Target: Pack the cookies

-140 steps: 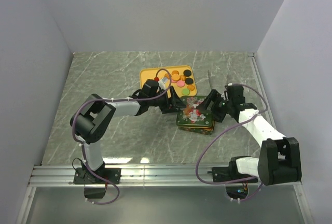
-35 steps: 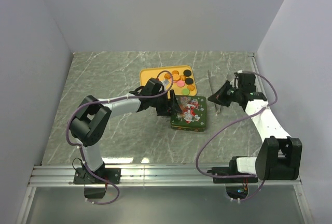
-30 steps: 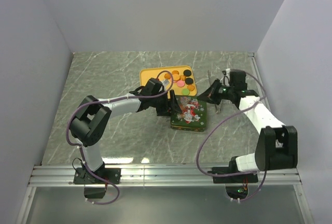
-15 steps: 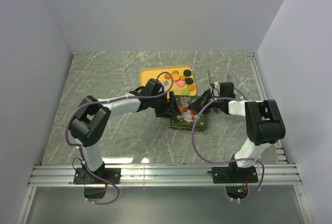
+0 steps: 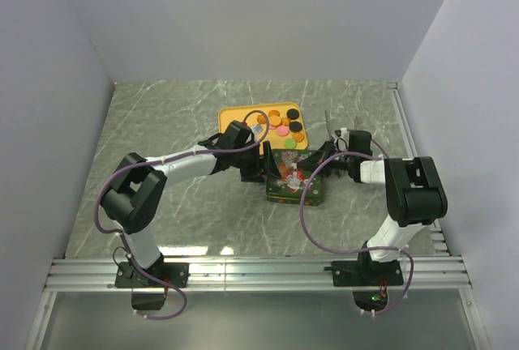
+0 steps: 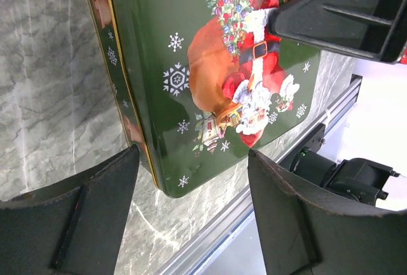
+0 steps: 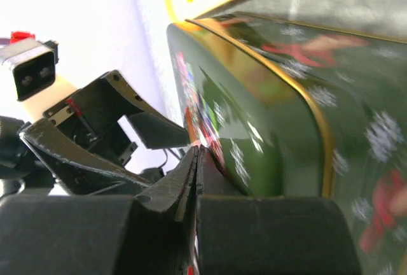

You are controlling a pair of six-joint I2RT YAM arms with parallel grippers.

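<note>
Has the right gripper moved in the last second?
Yes. The right gripper swung left, toward the orange tray, and now sits over the green tin.

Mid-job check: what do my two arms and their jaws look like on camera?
The left arm and right arm have white links with chunky black joints, and a thin purple cable loops along each. The left gripper and right gripper are matte black with flat, wedge-shaped jaws. A small white camera block with a red tab sits on the left wrist.

Marble table [image 5: 162, 135]; green tin [image 5: 293, 181]; yellow tray [image 5: 234, 117]
</note>
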